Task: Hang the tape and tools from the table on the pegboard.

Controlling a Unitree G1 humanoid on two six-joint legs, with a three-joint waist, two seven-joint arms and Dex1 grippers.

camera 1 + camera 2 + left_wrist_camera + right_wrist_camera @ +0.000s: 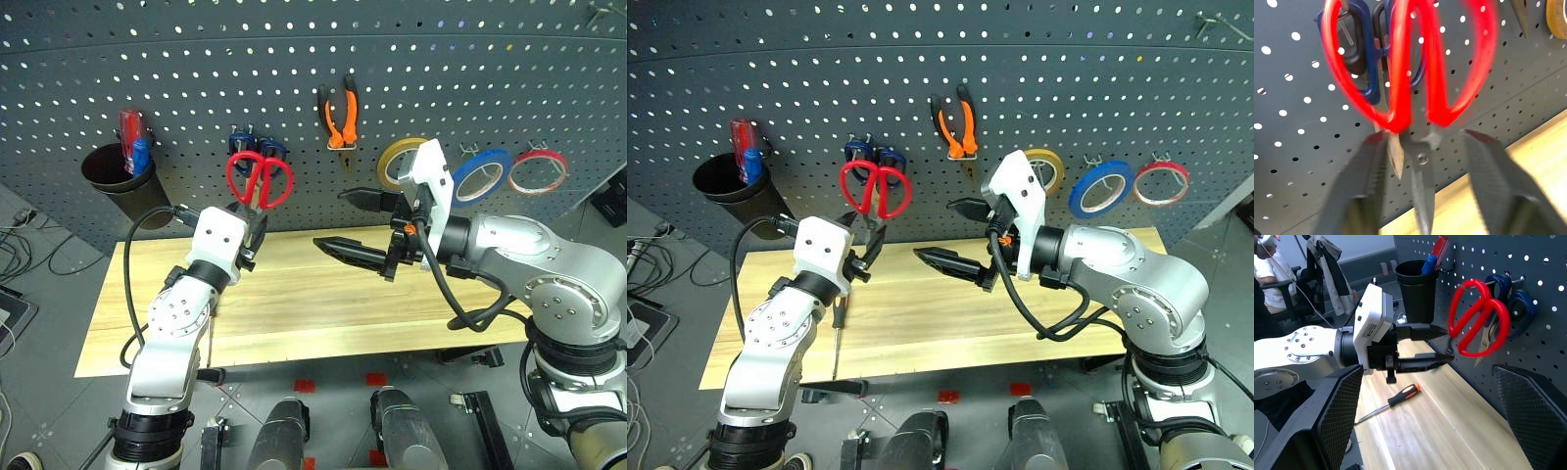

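The red scissors (260,180) hung by a handle loop on a hook of the pegboard (294,59), in front of the blue-handled scissors (257,145), and their blur in the left wrist view suggested they were swinging. The left tool (1442,343) sat just below the handles with its fingers parted on either side of the blades, apparently no longer gripping; whether a finger touched the blades could not be told. The right tool (351,227) hovered over the tabletop (294,323), spread wide and empty. The pliers (338,116) and the blue tape (481,174) were on the board, between and beside a yellow ring (400,162) and a red-and-white ring (539,171). The screwdriver (1393,402) lay on the tabletop near its left front, below the left arm, so it was judged the one item left. The risk was that the left tool, pulling back, snagged a blade and lifted the loop off its hook, or knocked the blue scissors loose. The hook itself was hidden behind the handles, so how securely the loop sat could not be made out. In the head views the arm covered part of the screwdriver.
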